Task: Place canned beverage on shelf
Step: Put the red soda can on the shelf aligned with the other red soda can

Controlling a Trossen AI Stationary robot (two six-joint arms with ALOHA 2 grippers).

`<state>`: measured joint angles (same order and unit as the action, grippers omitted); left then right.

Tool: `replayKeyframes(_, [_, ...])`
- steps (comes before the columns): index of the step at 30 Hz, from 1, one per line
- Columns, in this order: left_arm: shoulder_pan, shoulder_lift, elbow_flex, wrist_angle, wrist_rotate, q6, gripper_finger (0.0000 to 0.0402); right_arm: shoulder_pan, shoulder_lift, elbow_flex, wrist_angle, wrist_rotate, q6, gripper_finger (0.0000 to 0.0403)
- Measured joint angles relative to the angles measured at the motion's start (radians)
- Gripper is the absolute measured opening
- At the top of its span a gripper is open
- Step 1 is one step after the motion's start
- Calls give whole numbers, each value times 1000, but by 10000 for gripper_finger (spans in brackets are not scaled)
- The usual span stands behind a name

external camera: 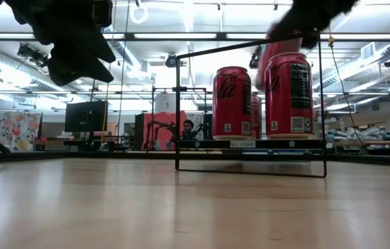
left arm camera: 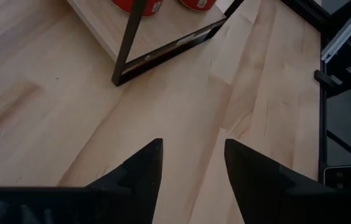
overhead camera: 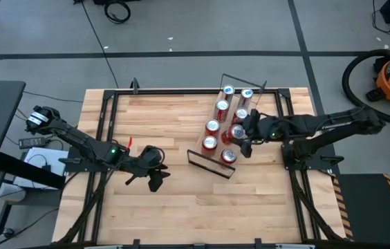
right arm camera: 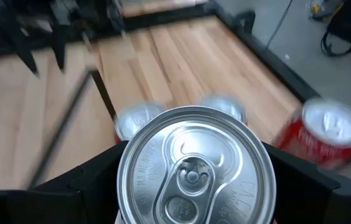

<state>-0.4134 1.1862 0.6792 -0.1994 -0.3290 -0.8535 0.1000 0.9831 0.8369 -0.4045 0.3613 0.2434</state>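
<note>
At lower left of the high view the left gripper [overhead camera: 155, 178] waits, fingers spread and empty. Right of centre, the right gripper [overhead camera: 242, 135] grasps a can [overhead camera: 237, 132] over the shelf [overhead camera: 202, 153]; lower it upright, clear of neighbouring cans [overhead camera: 213, 126].

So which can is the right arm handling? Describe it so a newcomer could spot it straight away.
Start at the light-wood shelf with the thin black wire frame, angled across the wooden table's right half and carrying two rows of red aluminium cans. The can in question is in the right-hand row, second from the near end. Unlike the others, it sits between the right gripper fingers.
</note>
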Motion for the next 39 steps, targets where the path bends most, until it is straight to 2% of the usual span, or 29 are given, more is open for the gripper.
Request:
replayKeyframes(9, [7, 0, 0, 9, 0, -1, 183, -53, -13, -130, 35, -76, 4, 325])
replayKeyframes(22, [7, 0, 0, 11, 0, -19, 183, -161, -12, -211, 56, -201, -39, 325])
replayKeyframes(33, [7, 0, 0, 13, 0, -19, 183, -202, -6, -244, 84, -206, -53, 327])
replayKeyframes(39, [7, 0, 0, 16, 0, -19, 183, -202, 18, -243, 80, -220, -52, 352])
